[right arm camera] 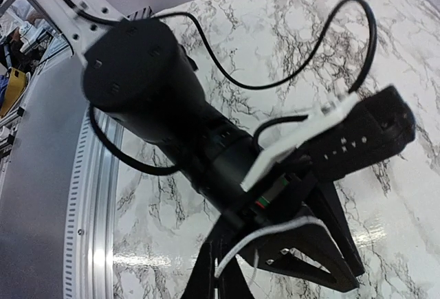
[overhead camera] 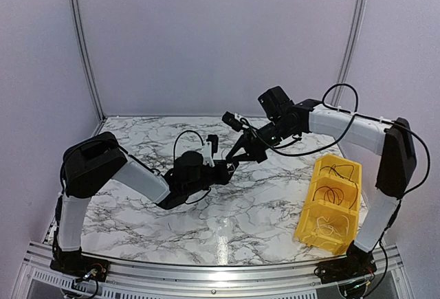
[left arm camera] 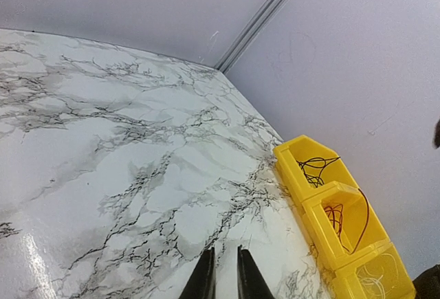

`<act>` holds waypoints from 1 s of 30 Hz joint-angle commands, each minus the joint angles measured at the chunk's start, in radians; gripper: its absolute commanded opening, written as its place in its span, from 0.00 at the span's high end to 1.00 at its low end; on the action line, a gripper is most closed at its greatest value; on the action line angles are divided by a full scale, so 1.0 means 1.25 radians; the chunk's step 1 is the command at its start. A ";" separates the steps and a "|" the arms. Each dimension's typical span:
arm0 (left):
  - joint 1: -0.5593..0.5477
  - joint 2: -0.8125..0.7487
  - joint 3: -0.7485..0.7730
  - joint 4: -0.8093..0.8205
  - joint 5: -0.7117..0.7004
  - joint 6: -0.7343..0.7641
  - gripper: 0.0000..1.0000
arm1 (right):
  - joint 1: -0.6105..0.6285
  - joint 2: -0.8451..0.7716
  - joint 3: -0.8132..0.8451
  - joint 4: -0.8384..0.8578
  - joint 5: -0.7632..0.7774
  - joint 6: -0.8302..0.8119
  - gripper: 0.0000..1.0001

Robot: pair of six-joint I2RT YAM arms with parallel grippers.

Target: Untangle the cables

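Where its jaws meet, the right gripper — seemingly — clamps a whitish cable.

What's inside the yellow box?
The yellow box has three pockets with thin wires curled inside: black wires in the far one, dark loops in the middle, a whitish wire in the near one. Its walls hide parts of the bottoms.
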 commanded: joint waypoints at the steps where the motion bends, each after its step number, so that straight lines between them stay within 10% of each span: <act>1: -0.002 0.068 0.034 0.065 -0.010 -0.038 0.87 | 0.006 -0.097 0.047 -0.034 -0.036 -0.003 1.00; 22: -0.001 0.194 0.045 0.109 0.005 -0.116 0.94 | -0.109 -0.325 0.380 -0.181 0.011 -0.039 1.00; 30: -0.001 0.200 0.031 0.099 -0.017 -0.115 0.76 | -0.177 -0.414 0.345 -0.135 0.111 -0.066 1.00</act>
